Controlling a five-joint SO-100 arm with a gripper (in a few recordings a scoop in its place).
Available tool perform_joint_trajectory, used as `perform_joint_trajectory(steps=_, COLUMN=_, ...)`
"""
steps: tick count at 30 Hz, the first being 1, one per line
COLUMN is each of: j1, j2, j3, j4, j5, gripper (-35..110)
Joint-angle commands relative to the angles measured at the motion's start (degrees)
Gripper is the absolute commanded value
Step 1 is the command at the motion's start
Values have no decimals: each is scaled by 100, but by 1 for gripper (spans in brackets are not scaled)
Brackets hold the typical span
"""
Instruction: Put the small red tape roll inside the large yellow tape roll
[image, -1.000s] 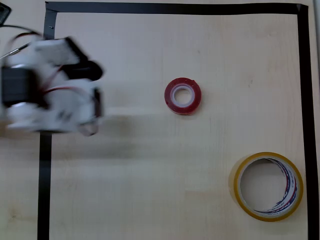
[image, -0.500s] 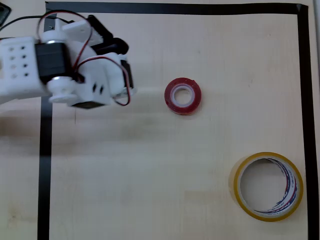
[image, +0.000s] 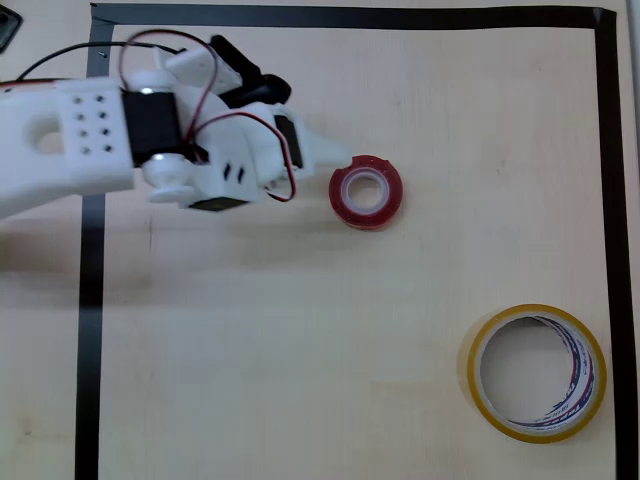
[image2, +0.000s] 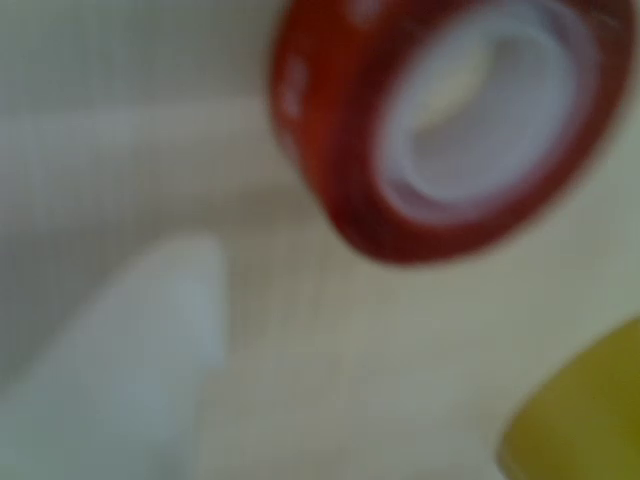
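Note:
In the overhead view the small red tape roll (image: 392, 192) lies flat on the pale wooden table, just above centre. The large yellow tape roll (image: 472, 375) lies flat at the lower right, well apart from it, and its wide hole holds nothing. My gripper (image: 318, 125) reaches in from the left. Its white fingertip (image: 338, 155) overlaps the red roll's upper-left rim in this view, and the black wrist camera sits above it; the gripper is open and holds nothing. The blurred wrist view has the red roll (image2: 320, 150) at the top, a white finger (image2: 130, 360) lower left and the yellow roll (image2: 585, 420) in the lower right corner.
A black tape border (image: 90, 330) frames the work area along the left, top and right sides. Bare wood (image: 300, 350) lies between the two rolls and across the lower left. The white arm body with red and black wires (image: 150, 130) covers the upper left.
The arm has swung from the left edge up and to the right, bringing the gripper's white fingertip close to the red roll. Neither roll has moved.

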Motion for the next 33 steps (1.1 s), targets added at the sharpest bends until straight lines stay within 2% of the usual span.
perform_joint_trajectory(steps=1, j1=35, j2=-176, j3=-571, j4=-114, j5=-141, gripper=22)
perform_joint_trajectory(steps=22, j1=281, j2=-1424, j3=-1758, j4=123, j5=-211, gripper=21)
perform_joint_trajectory(steps=27, j1=264, j2=-1846, j3=-2355, j4=571, j5=-176, gripper=0)
perform_joint_trajectory(steps=30, j1=290, j2=-2338, j3=-3094, j4=1143, j5=-185, gripper=0)
perform_joint_trajectory(steps=33, j1=316, j2=-2250, j3=-3067, j4=1204, j5=-176, gripper=0)
